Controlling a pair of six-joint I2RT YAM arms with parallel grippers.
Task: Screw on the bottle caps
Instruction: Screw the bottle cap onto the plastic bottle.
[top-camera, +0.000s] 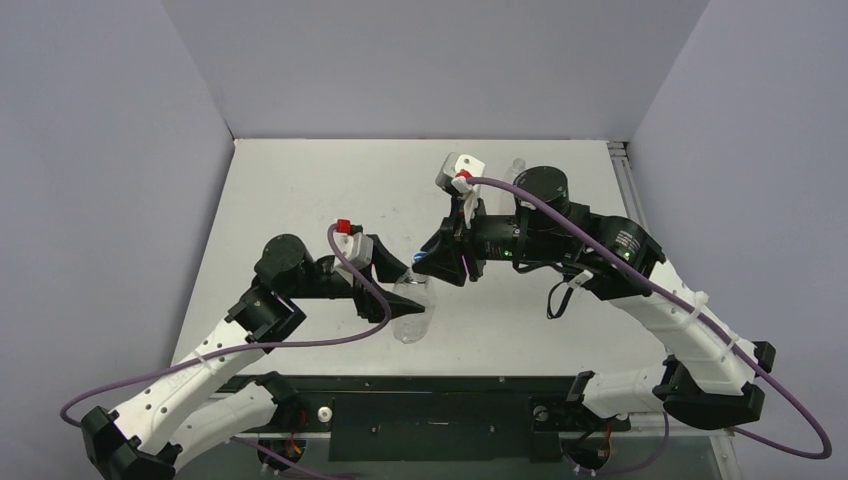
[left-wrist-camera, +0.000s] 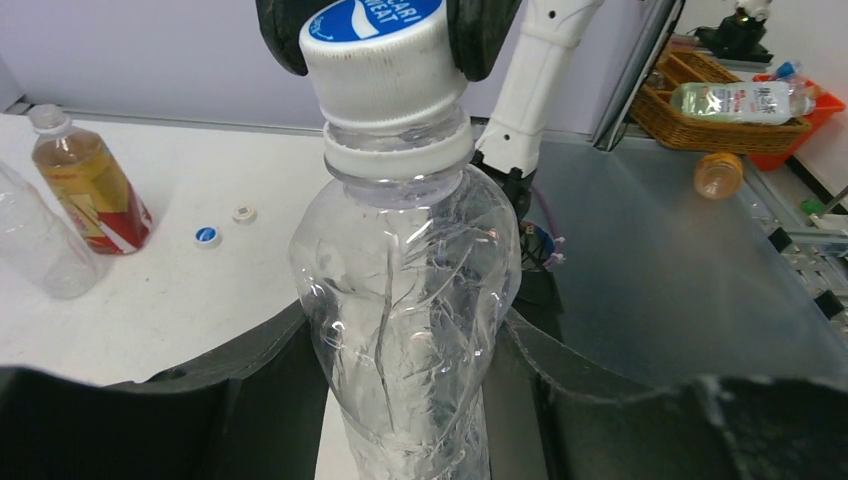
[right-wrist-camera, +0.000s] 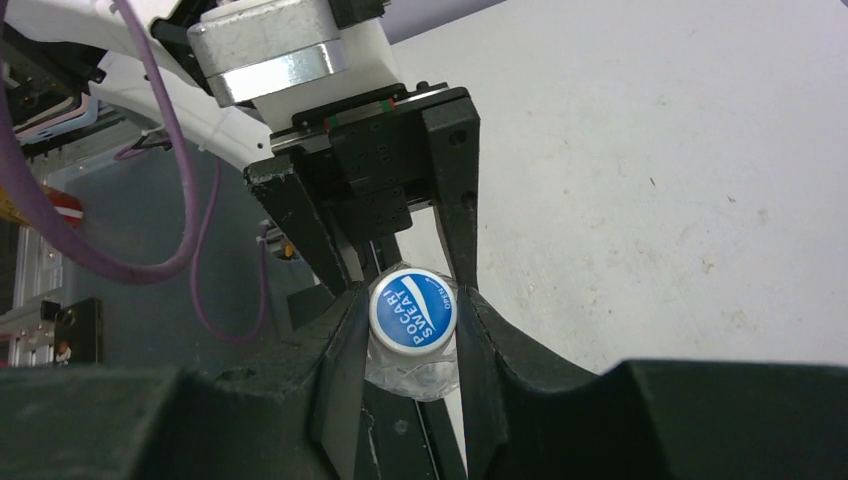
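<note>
My left gripper (left-wrist-camera: 410, 425) is shut on the body of a clear bottle (left-wrist-camera: 405, 290), holding it off the table and tilted towards the right arm (top-camera: 412, 308). A blue-and-white cap (left-wrist-camera: 372, 45) sits on the bottle's neck. My right gripper (right-wrist-camera: 412, 335) is shut on that cap (right-wrist-camera: 412, 309), one finger pressed to each side of it. In the top view the two grippers meet at mid-table (top-camera: 428, 265). An amber-orange bottle (left-wrist-camera: 88, 185) with a red band stands capped at the far left of the left wrist view. Near it on the table lie a small blue cap (left-wrist-camera: 206, 235) and a pale cap (left-wrist-camera: 244, 213).
A second clear bottle (left-wrist-camera: 35, 245) stands beside the amber one. Off the table's edge, a wicker basket (left-wrist-camera: 720, 120) holds a bottle, with an orange bottle (left-wrist-camera: 716, 172) lying below it. Grey walls (top-camera: 110, 180) close in the table on three sides.
</note>
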